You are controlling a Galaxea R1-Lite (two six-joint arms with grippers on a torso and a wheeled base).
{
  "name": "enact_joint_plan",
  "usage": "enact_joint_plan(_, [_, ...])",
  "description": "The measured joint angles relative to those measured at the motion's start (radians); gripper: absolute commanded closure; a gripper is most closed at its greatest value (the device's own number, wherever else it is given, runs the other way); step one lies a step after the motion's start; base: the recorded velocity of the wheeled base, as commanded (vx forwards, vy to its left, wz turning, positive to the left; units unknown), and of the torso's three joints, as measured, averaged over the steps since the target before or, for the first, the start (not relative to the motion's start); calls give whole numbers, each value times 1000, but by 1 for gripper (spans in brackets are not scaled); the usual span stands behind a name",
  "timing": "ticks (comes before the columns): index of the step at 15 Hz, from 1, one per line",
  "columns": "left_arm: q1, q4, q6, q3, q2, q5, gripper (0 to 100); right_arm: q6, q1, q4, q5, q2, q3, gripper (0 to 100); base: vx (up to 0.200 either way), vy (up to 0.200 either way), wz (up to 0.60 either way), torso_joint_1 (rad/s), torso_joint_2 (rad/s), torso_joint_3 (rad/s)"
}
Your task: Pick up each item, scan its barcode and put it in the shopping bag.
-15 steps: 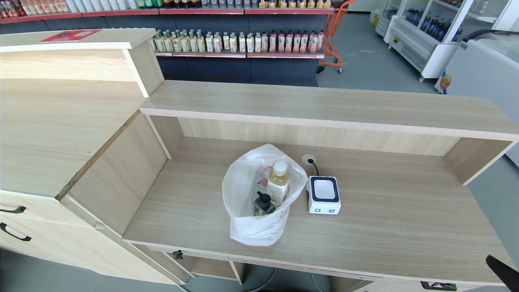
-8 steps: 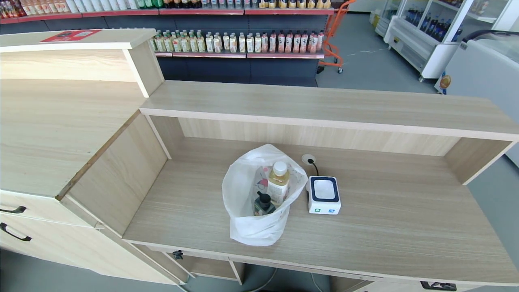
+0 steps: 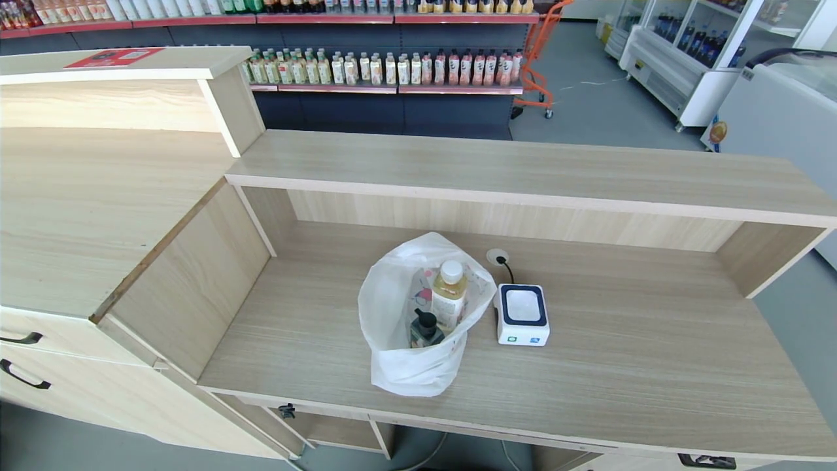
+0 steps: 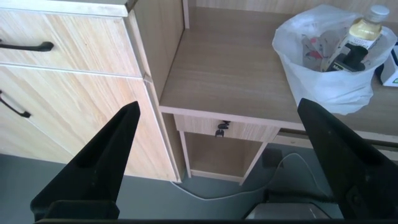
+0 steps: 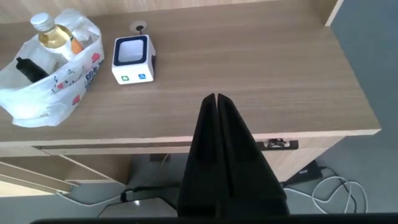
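A white shopping bag (image 3: 405,327) stands open on the wooden counter (image 3: 621,353), holding a juice bottle with a white cap (image 3: 450,294) and a dark bottle with a black pump top (image 3: 425,327). The white barcode scanner (image 3: 522,314) sits just right of the bag. The same bag (image 4: 329,62) appears in the left wrist view, far from my left gripper (image 4: 217,162), which hangs open above and out past the counter's front edge. My right gripper (image 5: 217,106) is shut with nothing in it, held off the counter's front edge, well away from the scanner (image 5: 132,59) and bag (image 5: 50,74).
A raised shelf (image 3: 523,170) runs along the counter's back. A taller cabinet with drawers (image 3: 78,216) stands to the left. Store shelves of bottles (image 3: 386,65) and freezers (image 3: 752,85) are behind. A cable hole (image 3: 497,256) lies behind the scanner.
A dark piece of the right arm at the head view's lower right corner one second ago has dropped out of that view. Bag, bottles and scanner have not moved.
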Motion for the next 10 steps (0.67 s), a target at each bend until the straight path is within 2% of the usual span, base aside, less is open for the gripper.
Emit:
enact_joint_plan(1, [0, 0, 0, 0, 0, 0, 0, 0, 0, 0, 0, 0, 0, 100, 0, 0, 0, 0, 0, 0])
enact_joint_plan(10, [0, 0, 7, 0, 4, -1, 0, -5, 0, 1, 0, 0, 0, 100, 0, -200, 0, 3, 1, 2])
